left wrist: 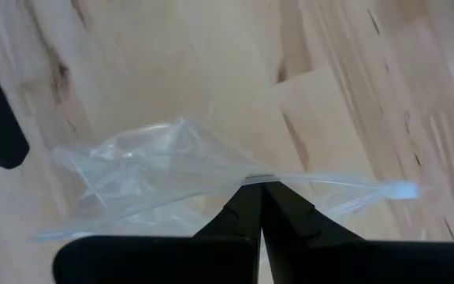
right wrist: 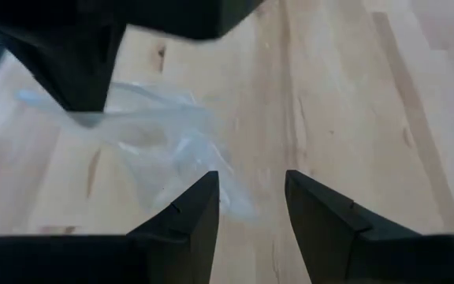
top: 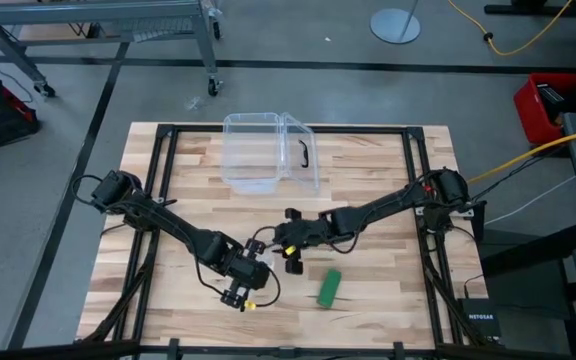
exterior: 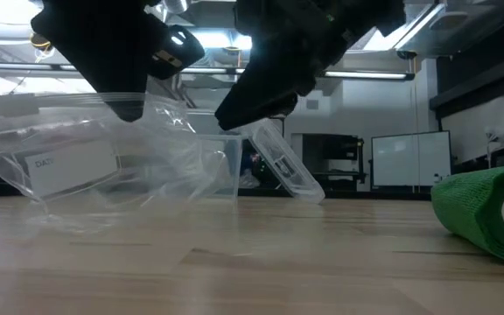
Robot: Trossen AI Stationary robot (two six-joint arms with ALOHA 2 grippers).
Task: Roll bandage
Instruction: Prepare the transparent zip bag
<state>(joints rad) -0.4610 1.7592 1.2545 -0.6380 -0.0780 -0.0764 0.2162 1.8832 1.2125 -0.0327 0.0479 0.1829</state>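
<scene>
One bandage (top: 329,287): a stubby green roll lying on its side on the counter (top: 388,190), just right of both tools, touching neither.
Handling: I judge it light, soft and springy; I'd pinch across the middle of the roll, gently, so it doesn't squash or unwind.
Left tool (left wrist: 260,207): clenched on the clear plastic wrapper (left wrist: 172,170), holding it off the wood.
Right tool (right wrist: 251,197): parted, grasping nothing, hovering beside the wrapper.
In the way: nothing.
Further off: clear plastic box (top: 268,150), well apart.
</scene>
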